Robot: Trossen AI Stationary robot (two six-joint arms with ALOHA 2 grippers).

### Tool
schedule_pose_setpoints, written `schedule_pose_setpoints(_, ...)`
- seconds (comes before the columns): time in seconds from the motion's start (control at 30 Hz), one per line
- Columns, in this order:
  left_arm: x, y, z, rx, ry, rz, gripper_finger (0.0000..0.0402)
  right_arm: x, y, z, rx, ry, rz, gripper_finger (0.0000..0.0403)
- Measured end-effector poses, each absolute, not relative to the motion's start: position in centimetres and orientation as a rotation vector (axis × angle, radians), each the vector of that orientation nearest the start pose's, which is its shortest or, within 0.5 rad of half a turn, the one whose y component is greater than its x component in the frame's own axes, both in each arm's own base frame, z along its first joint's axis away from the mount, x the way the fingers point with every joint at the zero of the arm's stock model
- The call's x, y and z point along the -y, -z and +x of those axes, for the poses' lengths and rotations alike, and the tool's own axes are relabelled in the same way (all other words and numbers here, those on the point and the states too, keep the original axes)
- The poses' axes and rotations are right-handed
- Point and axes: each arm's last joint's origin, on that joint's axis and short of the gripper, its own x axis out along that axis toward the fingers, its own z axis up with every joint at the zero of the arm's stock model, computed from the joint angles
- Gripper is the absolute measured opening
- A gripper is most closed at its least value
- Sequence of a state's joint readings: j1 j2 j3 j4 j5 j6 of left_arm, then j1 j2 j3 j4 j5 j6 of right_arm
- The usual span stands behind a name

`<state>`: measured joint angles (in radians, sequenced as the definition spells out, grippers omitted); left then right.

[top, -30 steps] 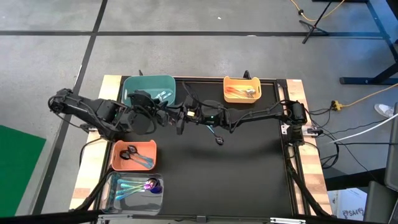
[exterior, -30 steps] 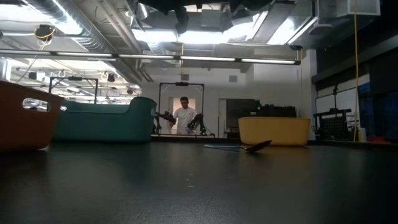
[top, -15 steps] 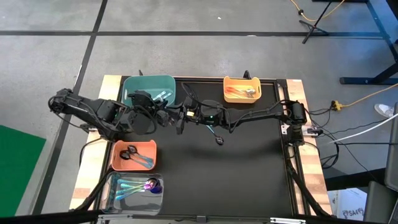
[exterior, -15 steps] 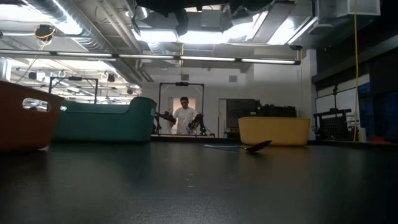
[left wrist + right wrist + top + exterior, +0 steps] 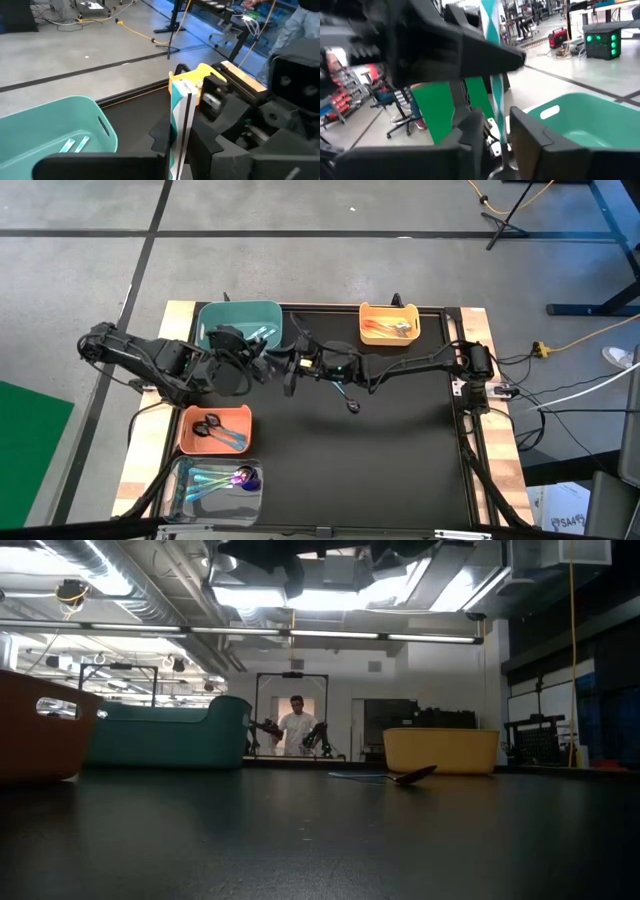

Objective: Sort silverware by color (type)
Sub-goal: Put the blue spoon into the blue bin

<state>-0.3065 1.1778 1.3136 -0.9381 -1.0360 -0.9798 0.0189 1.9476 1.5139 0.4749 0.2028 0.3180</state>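
A teal spoon (image 5: pixel 179 107) is held up in the air between the two arms, above the black mat's far left part. My left gripper (image 5: pixel 266 366) comes from the left and is shut on it. My right gripper (image 5: pixel 287 370) faces it from the right and is open. Its fingers (image 5: pixel 470 142) stand on either side of the handle just above the bowl (image 5: pixel 500 172). I cannot see them touch it. Another spoon (image 5: pixel 350 400) lies on the mat near the middle, its bowl (image 5: pixel 413 775) raised a little. My left gripper pinches the teal spoon's handle (image 5: pixel 180 142) between its two fingers, which come roughly level from the table's left and lie across the handle. The handle's free end (image 5: pixel 487 12) sticks out past the fingers. The spoon is lifted clear of the mat.
At the far left stands a teal bin (image 5: pixel 238 325) with teal spoons, at the far right a yellow bin (image 5: pixel 390 323) with copper spoons. An orange bin (image 5: pixel 215 430) with black spoons and a clear bin (image 5: pixel 215 480) with iridescent spoons sit near left.
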Motion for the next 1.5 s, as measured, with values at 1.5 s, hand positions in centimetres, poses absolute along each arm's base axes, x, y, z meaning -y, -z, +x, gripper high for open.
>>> schedule_pose_setpoints(1.5,-12.1,-29.5,18.2,-1.187,-0.764,0.204,0.0035,0.6,-28.7,39.5,-0.753,0.259,0.119,0.012)
